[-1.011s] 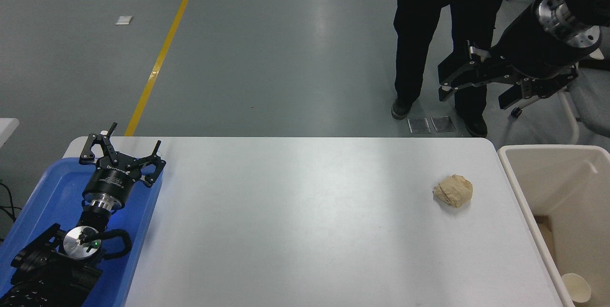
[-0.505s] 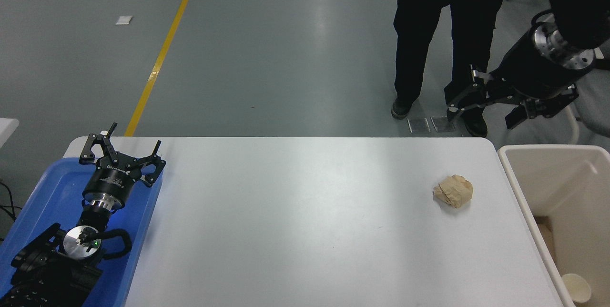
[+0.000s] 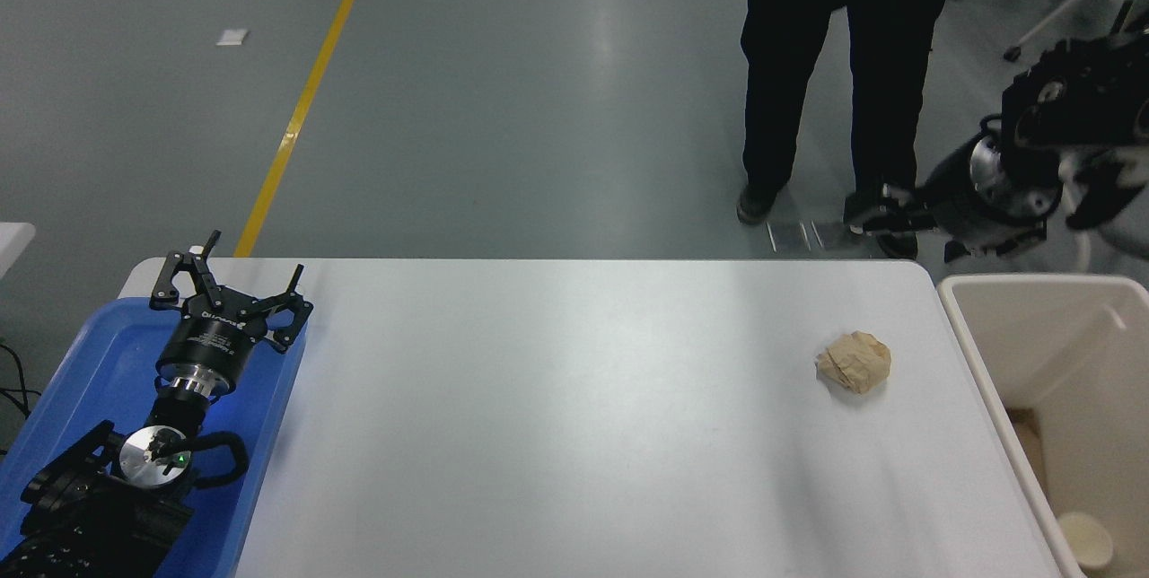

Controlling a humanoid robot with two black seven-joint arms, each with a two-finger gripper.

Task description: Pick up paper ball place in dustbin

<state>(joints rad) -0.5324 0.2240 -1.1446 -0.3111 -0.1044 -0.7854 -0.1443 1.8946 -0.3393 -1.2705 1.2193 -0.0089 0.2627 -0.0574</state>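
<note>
While the right gripper [image 3: 884, 217] hangs blurred beyond the table's far edge, its spread unreadable, touching nothing, the roughly round paper ball [image 3: 854, 362] lies on the table [image 3: 556, 416] near the dustbin [image 3: 965, 354].

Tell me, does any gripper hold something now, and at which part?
Nothing is held. The paper ball lies alone on the table. The right gripper is beyond the far edge, blurred. The left gripper is open above the blue tray.
</note>
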